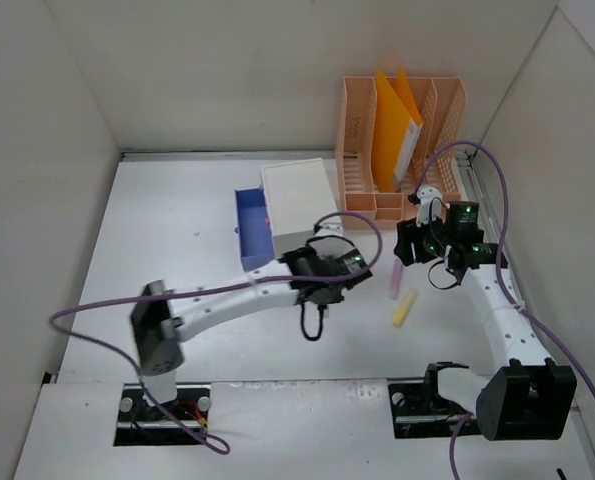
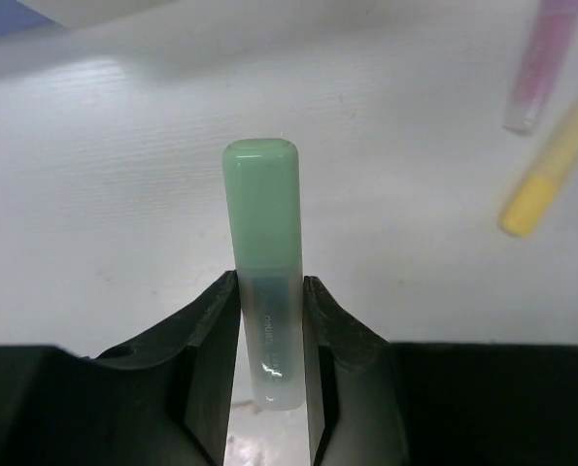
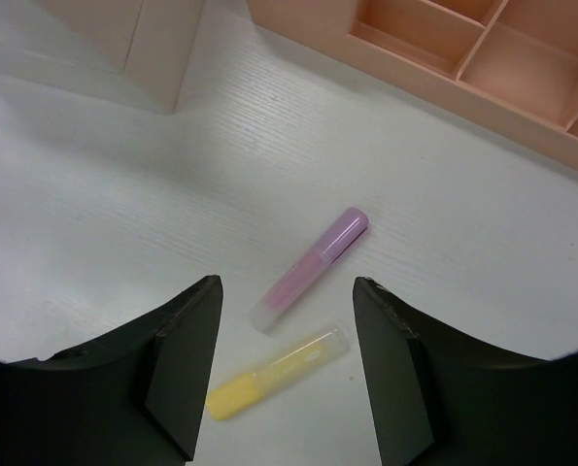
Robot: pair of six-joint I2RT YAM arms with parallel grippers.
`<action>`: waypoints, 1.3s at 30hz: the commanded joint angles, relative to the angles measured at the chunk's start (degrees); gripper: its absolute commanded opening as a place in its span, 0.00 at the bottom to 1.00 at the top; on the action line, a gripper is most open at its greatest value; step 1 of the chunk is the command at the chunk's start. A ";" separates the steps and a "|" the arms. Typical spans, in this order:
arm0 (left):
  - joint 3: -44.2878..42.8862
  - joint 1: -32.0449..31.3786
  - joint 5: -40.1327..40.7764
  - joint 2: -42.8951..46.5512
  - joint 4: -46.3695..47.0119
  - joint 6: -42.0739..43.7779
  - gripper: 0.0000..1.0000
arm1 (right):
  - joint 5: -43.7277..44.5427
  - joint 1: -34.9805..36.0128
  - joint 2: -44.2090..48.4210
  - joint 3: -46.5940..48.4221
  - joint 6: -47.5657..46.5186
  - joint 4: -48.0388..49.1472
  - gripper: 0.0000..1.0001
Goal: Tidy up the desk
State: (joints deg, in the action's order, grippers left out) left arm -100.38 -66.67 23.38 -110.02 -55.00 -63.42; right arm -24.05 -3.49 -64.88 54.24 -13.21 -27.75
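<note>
The desk (image 1: 177, 230) is a white tabletop with white walls around it. My left gripper (image 2: 269, 291) is shut on a green highlighter (image 2: 261, 194), gripping its clear lower end, with the green cap sticking out past the fingertips; in the top view this gripper (image 1: 329, 268) is mid-desk. My right gripper (image 3: 287, 283) is open and empty above a pink highlighter (image 3: 313, 257) and a yellow highlighter (image 3: 269, 374), both lying flat. In the top view the right gripper (image 1: 409, 248) hovers just beyond the pink highlighter (image 1: 392, 278) and yellow highlighter (image 1: 405, 308).
An orange desk organizer (image 1: 402, 140) with an orange folder stands at the back right; its compartments show in the right wrist view (image 3: 483, 58). A white box (image 1: 299, 195) sits beside a blue tray (image 1: 249, 228) behind the left gripper. Purple cables loop over both arms.
</note>
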 commanded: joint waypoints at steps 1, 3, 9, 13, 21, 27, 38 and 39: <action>4.91 3.20 5.19 17.27 0.15 6.09 0.00 | -0.64 -0.47 2.04 2.28 0.56 2.61 0.53; 8.96 8.71 5.45 24.63 2.69 8.03 0.00 | -2.66 -0.38 2.04 2.45 -1.45 2.00 0.53; 10.20 25.51 -1.38 29.87 10.61 22.09 0.00 | -5.21 -0.21 1.08 3.42 -4.27 0.50 0.45; 9.76 37.64 -9.82 24.78 17.10 29.04 0.00 | -6.27 0.15 0.02 5.09 -5.51 0.24 0.23; 0.11 44.53 -17.22 9.92 18.79 34.06 0.00 | -4.52 2.96 -2.70 5.88 -7.88 0.15 0.34; -5.70 44.53 -19.24 2.01 18.08 33.01 0.32 | -1.09 3.75 -5.43 4.91 -6.56 0.24 0.54; -4.84 44.53 -20.39 1.90 18.44 31.78 0.49 | 2.69 4.01 -13.16 3.77 -3.14 1.29 0.60; -4.39 44.53 -20.39 2.52 18.53 31.95 0.49 | 3.04 4.01 -13.43 3.77 -2.79 1.47 0.60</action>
State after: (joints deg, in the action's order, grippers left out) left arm -104.31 -22.15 3.14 -112.22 -38.61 -31.53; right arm -22.81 0.03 -77.76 57.65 -17.52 -29.41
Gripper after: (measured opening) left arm 0.494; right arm 0.598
